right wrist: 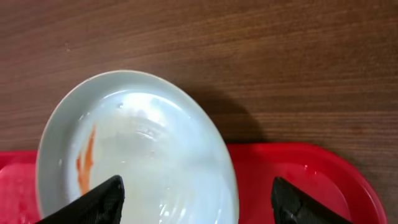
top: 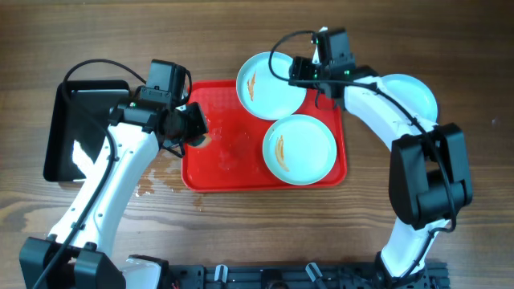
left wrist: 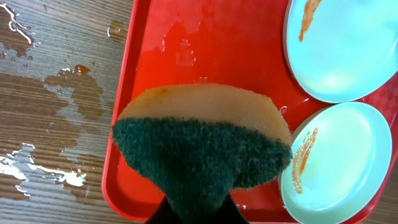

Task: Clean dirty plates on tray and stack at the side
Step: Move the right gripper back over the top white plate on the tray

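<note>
On red tray [top: 221, 160], mid-table: two plates. The far plate [top: 271, 84] sits at the tray's far edge and overhangs the rim onto the table [top: 482, 241]. It has an orange streak left of centre and a wet surface. The near plate [top: 299, 148] lies at the tray's near right, with an orange streak on its left half. Their rims are just beside each other; can't tell if they touch. The third plate [top: 418, 90] is off the tray, on the table just right of it, partly hidden under my right arm. No streak on the part that shows.

On my right gripper [right wrist: 196, 202] the fingers are spread wide above the right side of the far plate. One fingertip [right wrist: 93, 199] is over the plate, the other over bare tray. The one over bare tray is clear of the plate; can't tell if the other touches it.

On my left gripper [top: 195, 128] the fingers are pressed together, pinching a sponge [left wrist: 199, 143]: yellow foam, green scouring face toward the wrist camera. It hangs over the tray's left edge, apart from both plates. Can't tell if it touches the tray.

The tray floor is wet on the left half. There are wet patches [left wrist: 68, 93] on the wood left of the tray. A black tray [top: 56, 136] lies at the table's far left.
</note>
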Controlling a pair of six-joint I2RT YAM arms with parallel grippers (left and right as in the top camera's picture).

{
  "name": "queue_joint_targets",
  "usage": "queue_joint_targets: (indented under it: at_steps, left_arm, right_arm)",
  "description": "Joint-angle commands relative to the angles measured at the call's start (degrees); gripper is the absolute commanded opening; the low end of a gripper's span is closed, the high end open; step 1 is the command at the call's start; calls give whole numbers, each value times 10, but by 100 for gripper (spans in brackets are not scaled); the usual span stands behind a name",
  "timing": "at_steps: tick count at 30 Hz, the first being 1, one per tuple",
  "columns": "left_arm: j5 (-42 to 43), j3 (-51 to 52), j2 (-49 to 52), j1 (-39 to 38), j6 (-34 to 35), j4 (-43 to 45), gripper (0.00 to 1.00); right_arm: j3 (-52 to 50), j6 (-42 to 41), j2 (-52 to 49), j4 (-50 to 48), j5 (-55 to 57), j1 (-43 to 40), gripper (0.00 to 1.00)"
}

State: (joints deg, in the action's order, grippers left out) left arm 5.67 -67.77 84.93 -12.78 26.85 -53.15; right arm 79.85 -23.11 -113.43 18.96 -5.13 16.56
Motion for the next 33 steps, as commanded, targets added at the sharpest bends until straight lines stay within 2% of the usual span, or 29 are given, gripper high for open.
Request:
queue_joint_targets:
  at_steps: [1,5,13,21,25,31,33]
  left_arm:
    - [-2,0,3,2,-7,2,7]
    - [-1,0,3,2,-7,7,7]
    - [3,0,3,2,-7,3,7]
    - [3,0,3,2,-7,1,8]
    - [3,0,3,2,-7,1,8]
    - [3,0,3,2,-7,2,8]
    - [3,0,3,2,-7,2,8]
  right_arm:
    - [48,19,-19,73,-34,-4,77]
    - [117,39,-45,163,-49,-10,74]
    - [129,51,-66,145,8,-10,68]
    - [127,64,-109,137,-2,-10,66]
    - [127,63,-118,139,-5,-10,53]
    - [127,60,-118,139,-5,-10,50]
    - [127,60,-118,141,-5,-10,43]
